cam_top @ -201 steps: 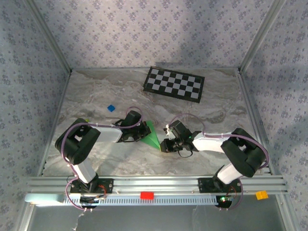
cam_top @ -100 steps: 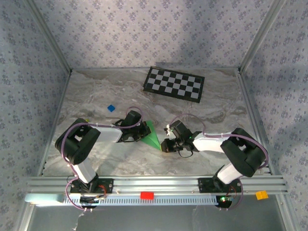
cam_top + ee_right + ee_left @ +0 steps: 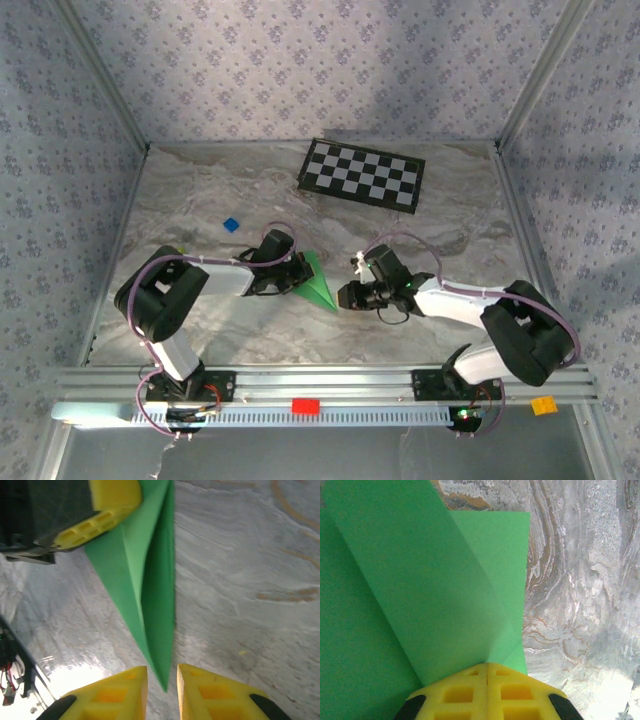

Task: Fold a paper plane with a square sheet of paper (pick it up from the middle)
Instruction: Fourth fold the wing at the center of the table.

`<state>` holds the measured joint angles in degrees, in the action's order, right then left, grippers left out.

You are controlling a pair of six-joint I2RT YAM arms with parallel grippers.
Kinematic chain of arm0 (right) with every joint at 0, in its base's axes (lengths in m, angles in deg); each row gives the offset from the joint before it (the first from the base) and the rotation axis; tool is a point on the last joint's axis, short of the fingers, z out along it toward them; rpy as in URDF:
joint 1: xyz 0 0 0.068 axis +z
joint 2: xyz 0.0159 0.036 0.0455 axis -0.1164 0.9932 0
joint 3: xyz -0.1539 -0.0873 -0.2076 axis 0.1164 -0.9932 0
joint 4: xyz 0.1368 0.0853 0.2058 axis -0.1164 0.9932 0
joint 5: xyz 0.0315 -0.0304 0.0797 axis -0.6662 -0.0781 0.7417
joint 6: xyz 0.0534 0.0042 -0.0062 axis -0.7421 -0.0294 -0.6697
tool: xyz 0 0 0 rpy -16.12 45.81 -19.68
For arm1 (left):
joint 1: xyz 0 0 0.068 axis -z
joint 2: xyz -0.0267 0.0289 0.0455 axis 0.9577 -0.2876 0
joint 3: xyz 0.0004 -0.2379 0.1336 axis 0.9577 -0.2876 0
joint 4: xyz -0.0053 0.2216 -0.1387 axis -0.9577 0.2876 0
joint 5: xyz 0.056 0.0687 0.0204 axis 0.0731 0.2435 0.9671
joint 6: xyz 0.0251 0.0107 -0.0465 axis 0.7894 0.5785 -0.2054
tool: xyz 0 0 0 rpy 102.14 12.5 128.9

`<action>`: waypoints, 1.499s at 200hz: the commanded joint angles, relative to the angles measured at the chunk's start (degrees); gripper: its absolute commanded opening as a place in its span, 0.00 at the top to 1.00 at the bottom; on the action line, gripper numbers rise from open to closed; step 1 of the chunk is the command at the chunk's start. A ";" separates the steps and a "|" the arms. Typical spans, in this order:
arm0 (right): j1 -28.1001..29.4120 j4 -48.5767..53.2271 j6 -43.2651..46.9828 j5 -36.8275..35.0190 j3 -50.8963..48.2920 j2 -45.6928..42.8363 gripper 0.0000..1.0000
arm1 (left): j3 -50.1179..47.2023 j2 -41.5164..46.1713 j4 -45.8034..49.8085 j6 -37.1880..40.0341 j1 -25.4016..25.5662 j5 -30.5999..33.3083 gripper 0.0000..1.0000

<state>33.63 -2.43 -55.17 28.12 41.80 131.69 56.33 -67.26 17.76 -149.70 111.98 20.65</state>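
**Overhead view.** My left gripper point(image 3: 296, 276) and my right gripper point(image 3: 347, 297) face each other near the middle of the grey, marble-patterned table point(image 3: 200, 200). The slim, pointed paper plane of bright green paper point(image 3: 318, 283) lies between them. Its broad tail end sits at my left gripper. Its nose points toward the near edge and to my right, ending just beside my right gripper. A black-and-white checkerboard card point(image 3: 362, 173) lies flat at the far side of the table, well apart from both arms. A small blue block point(image 3: 231, 224) lies beyond my left arm.

**Left wrist view.** My yellow left fingers point(image 3: 460, 695) are clenched, pad against pad, on the paper plane. Green layers fan out from the seam where the pads meet, one flap overlapping another, with bare table to the right.

**Right wrist view.** My yellow right fingers point(image 3: 120, 690) stand slightly parted, with a narrow slot between them. The plane's sharp nose reaches just into the mouth of that slot. Neither pad presses it, so this hand grasps nothing. A centre crease runs up the plane from the nose, and its two sides stand as a shallow V. At the far end my left fingers pinch the tail. Whether the nose touches the table I cannot tell.
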 commanded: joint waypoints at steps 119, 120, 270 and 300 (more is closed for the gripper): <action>4.70 6.57 0.28 0.25 15.83 17.89 0.94 | -0.25 -1.94 3.73 0.29 -0.03 1.11 1.00; 4.69 6.51 0.28 0.23 15.78 17.94 0.94 | -0.24 -1.93 3.73 0.29 -0.03 1.18 1.00; 2.92 -4.80 -4.56 3.90 3.94 14.60 0.91 | -0.39 -2.43 3.78 0.38 -0.21 1.37 1.00; 2.70 -4.32 -3.83 3.79 2.09 12.29 0.90 | -0.57 -2.53 3.76 0.29 -0.20 1.33 1.00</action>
<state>36.62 -10.21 -58.80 31.57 46.37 145.79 56.33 -67.54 17.34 -149.70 111.98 20.04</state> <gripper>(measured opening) 0.097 0.043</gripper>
